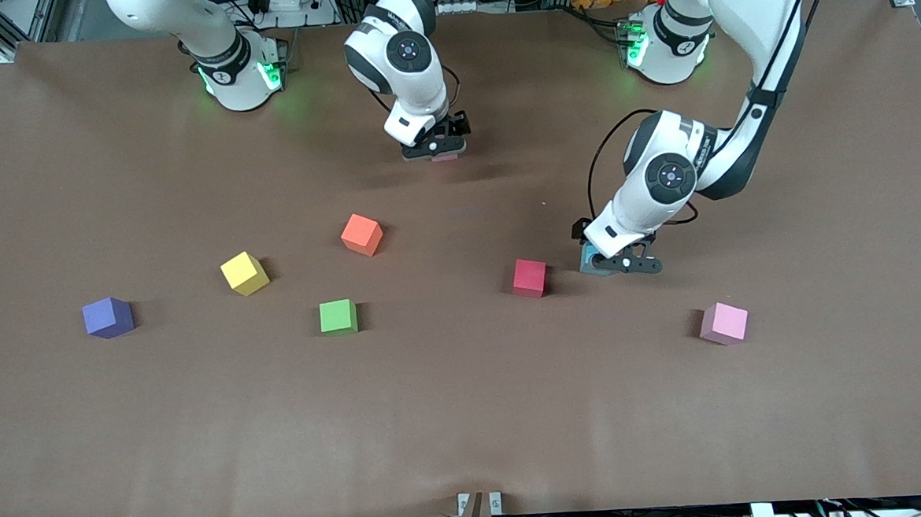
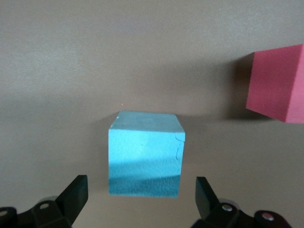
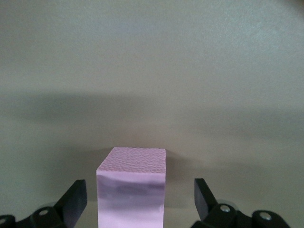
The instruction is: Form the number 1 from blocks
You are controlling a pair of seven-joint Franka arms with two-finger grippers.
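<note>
Orange [image 1: 361, 234], green [image 1: 338, 316], red [image 1: 530, 277], light blue [image 2: 146, 154] and two pink cubes [image 1: 724, 323] [image 3: 132, 186], scattered, apart

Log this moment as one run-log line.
left gripper: open above light blue block | right gripper: open above pink block

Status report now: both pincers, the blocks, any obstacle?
Left pincer open, above light blue block, red block beside it. Right pincer open, above a pink block near the robots' bases. Nothing in the way.
</note>
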